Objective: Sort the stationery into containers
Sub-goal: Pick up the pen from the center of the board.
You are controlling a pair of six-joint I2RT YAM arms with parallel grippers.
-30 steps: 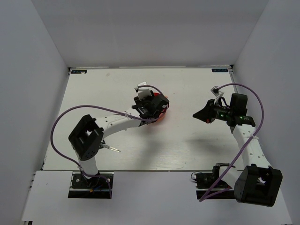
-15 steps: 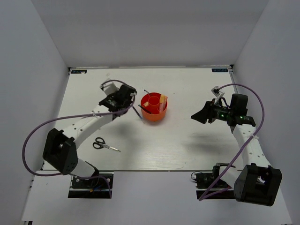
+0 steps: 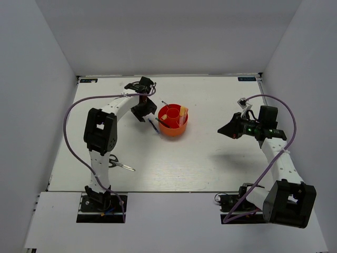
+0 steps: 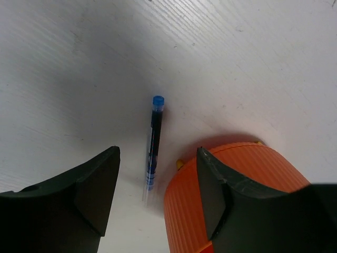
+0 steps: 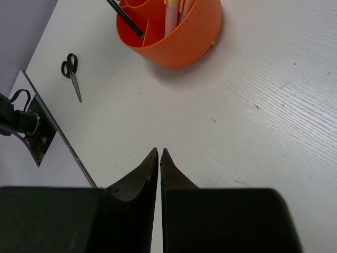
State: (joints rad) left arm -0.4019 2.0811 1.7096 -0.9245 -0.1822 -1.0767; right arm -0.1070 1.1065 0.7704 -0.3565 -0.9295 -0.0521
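Scissors (image 3: 120, 165): one pair, black-handled, flat on the bench (image 3: 210, 168), well apart from both grippers, on the base side of the left gripper; the left arm partly covers it in the top view.
Left gripper (image 4: 157, 158): one, jaws wide apart, holding nothing, poised above the bench just left of the tub.
Blue pen (image 4: 154, 142): one loose, lying on the bench directly below the gap between the left gripper's fingers (image 4: 100, 179), not touching either; its near end lies just beside the tub's wall.
Tub (image 3: 173, 129): one, round, orange, upright, just beside the left gripper's right finger and well apart from the right gripper.
Dark pen (image 5: 124, 18): one, leaning in a tub compartment on the side toward the left gripper.
Markers (image 5: 171, 16): two, standing in the tub; which compartment, I cannot tell.
Right gripper (image 5: 159, 153): one, jaws nearly together with a hairline gap, holding nothing, pointing toward the tub from well to its right.
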